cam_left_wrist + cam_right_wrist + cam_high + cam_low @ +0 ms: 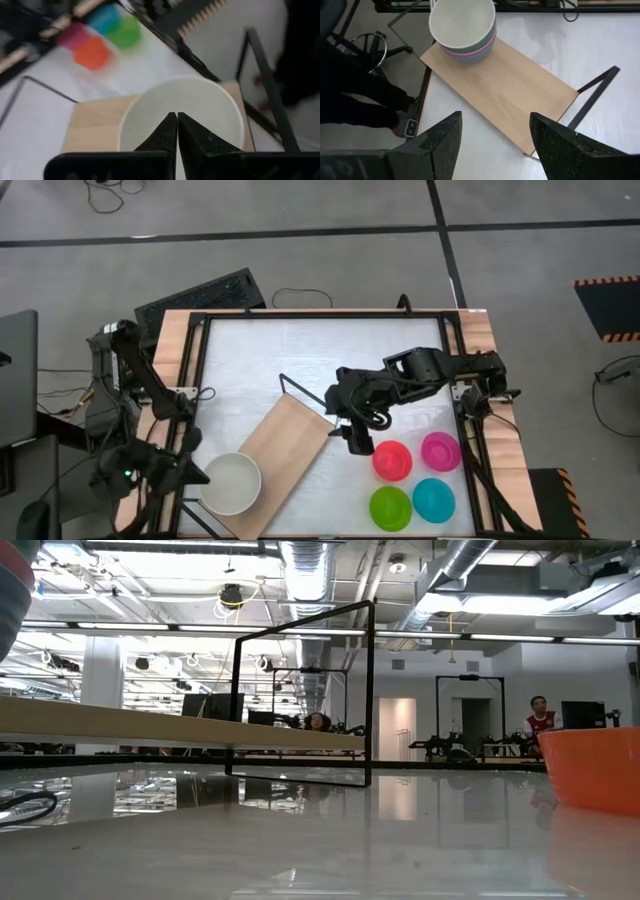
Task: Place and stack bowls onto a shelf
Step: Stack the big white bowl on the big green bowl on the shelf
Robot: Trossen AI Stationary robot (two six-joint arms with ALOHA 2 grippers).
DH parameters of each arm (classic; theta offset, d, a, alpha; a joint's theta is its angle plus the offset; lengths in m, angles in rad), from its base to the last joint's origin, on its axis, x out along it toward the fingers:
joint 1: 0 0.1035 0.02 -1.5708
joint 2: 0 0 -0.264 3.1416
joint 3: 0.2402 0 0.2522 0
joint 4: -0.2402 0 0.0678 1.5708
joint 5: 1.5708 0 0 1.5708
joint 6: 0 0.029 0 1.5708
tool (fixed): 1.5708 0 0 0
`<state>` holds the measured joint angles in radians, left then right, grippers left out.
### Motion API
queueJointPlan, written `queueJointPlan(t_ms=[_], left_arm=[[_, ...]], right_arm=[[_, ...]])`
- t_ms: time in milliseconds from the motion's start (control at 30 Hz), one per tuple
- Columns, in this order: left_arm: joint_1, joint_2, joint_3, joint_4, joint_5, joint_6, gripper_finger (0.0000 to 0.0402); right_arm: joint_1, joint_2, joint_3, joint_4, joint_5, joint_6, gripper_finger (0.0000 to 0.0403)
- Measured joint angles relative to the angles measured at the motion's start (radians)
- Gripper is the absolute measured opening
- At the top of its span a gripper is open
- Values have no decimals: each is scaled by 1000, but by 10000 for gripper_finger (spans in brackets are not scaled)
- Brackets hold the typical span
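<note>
Left gripper [177, 131], fingers pressed together with nothing between them, hovers over the cream-white bowl [231, 483]; this bowl tops a stack with a light pink bowl [481, 49] beneath it, standing at one end of the shelf [285, 442], a light-wood board set diagonally above the white tabletop [300, 360]; right gripper [356, 437], fingers spread and empty, hangs beside the shelf's other end; red bowl [392, 461], magenta bowl [440, 451], lime green bowl [390, 507] and cyan bowl [433, 499] cluster on the tabletop near the right arm.
</note>
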<state>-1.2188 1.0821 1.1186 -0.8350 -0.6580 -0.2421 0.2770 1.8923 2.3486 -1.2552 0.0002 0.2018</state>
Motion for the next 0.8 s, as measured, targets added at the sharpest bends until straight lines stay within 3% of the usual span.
queueJointPlan(t_ms=[200, 533, 800], left_arm=[[-119, -40, -128, 80, -205, -174, 0], [-182, -45, -313, 123, -252, -394, 0], [-197, -45, -356, 181, -296, -433, 0]], right_arm=[[-18, 0, 0, 0, 0, -2, 260], [-25, 0, 0, 3, -1, -1, 260], [-25, 0, 0, 3, -2, 0, 260]])
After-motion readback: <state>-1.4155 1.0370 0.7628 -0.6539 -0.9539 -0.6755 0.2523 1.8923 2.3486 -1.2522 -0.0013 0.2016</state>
